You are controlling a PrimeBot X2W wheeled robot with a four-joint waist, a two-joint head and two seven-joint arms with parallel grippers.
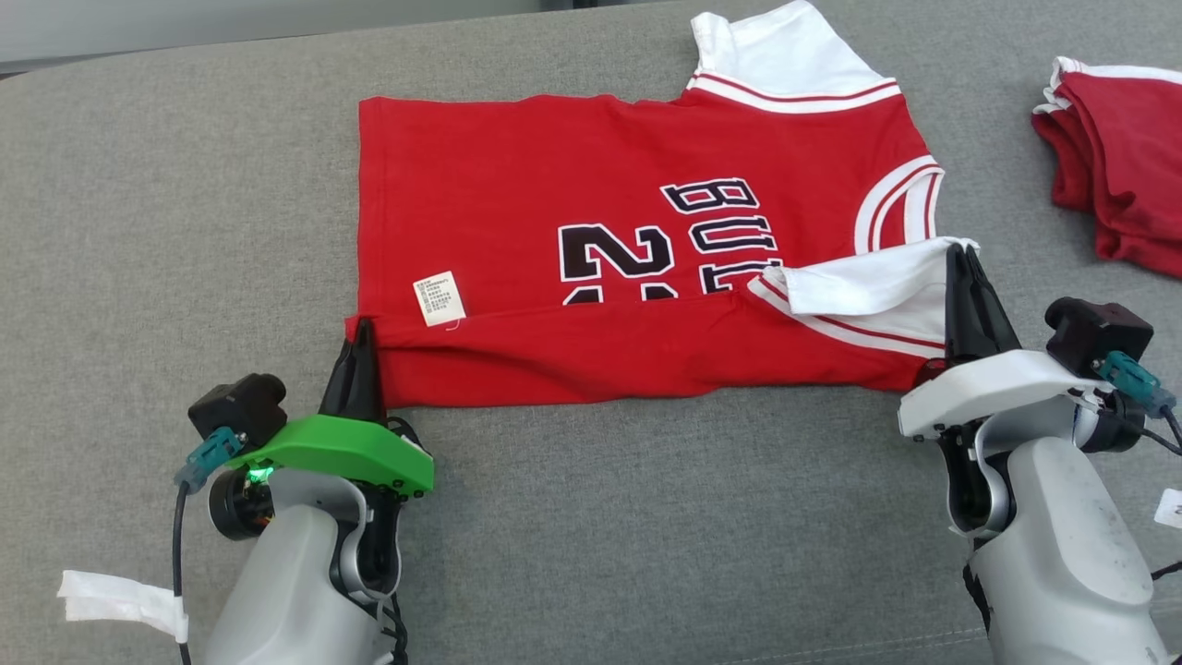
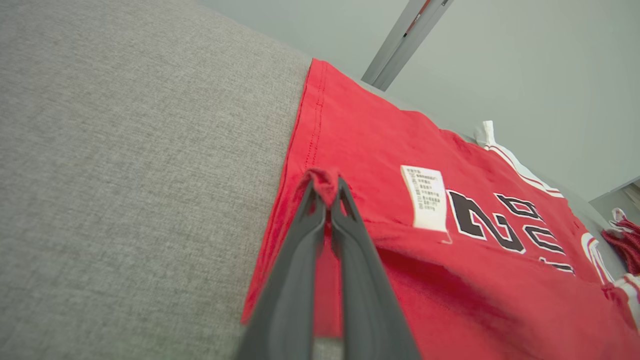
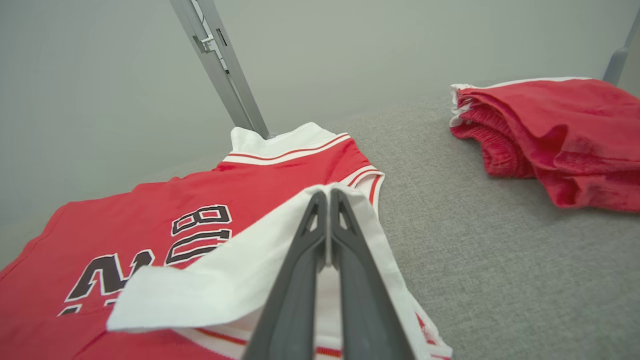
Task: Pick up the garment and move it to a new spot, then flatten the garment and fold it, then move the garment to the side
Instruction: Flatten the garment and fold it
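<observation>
Head view puts the left claw (image 1: 362, 325) pressed together on the red hem corner of the jersey (image 1: 554, 166), and the right claw (image 1: 960, 251) pinching its white sleeve (image 1: 868, 282). The shirt's long axis runs from one claw to the other, hem at the left and collar end at the right, so each arm has its own end. The near edge lies turned over just beyond the fingertips. The rest lies flat on the couch (image 1: 185, 185), farther ahead of both claws. I judge the fold must travel straight ahead, both claws together. A red pile (image 1: 1117, 175) sits well apart, outside the right claw.
</observation>
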